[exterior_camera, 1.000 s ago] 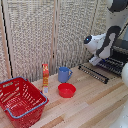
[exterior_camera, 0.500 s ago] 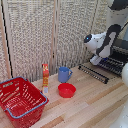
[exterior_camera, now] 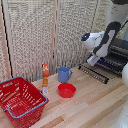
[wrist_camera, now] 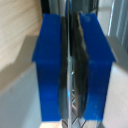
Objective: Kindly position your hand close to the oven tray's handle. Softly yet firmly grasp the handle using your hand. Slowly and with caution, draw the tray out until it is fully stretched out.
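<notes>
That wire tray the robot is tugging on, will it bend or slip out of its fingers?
Probably not bend much: the tray is metal bars, so likely stiff. It could slip, since the handle looks thin and shiny between the blue fingers. It sticks out from the oven over the table, so it may tilt if drawn right out.
</notes>
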